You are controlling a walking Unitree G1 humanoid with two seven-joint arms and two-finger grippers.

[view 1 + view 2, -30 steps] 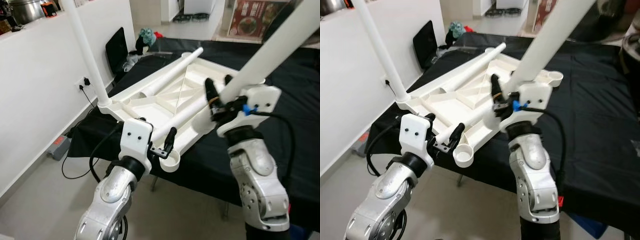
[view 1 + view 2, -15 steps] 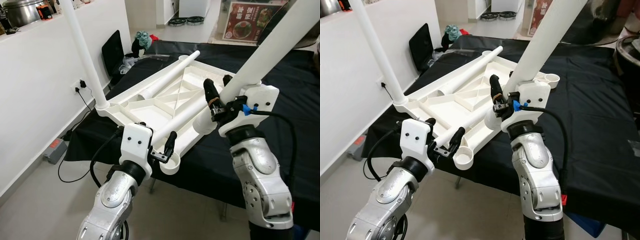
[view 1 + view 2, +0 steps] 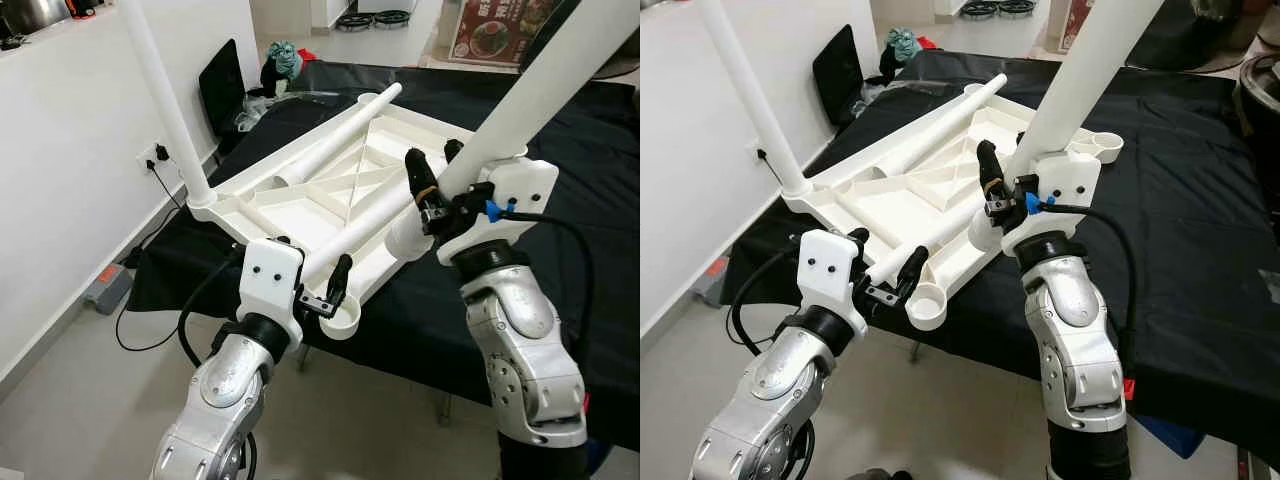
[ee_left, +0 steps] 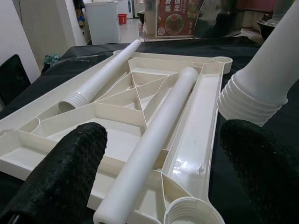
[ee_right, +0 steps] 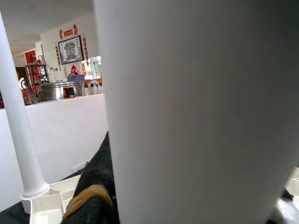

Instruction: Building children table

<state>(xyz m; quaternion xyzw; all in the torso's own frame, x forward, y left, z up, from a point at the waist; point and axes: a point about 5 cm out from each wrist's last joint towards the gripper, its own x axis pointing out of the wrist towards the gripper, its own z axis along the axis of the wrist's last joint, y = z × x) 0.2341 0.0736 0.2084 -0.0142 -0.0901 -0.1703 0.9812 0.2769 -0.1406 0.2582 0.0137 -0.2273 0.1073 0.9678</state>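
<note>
Leg (image 3: pixel 545 90) between right gripper's (image 3: pixel 432 172) fingers.

The red food poster (image 4: pixel 174 18) and framed wall sign (image 5: pixel 70 50) carry characters too small to read.

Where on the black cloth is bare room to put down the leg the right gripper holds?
Bare black cloth lies right of the upturned tabletop. The tabletop itself is crowded: two loose legs lie across its ribs, and the right gripper holds its leg above the near edge.

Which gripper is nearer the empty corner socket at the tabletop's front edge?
Left. The left gripper hovers open right beside the empty socket; the right gripper is farther back, shut on a white leg.
</note>
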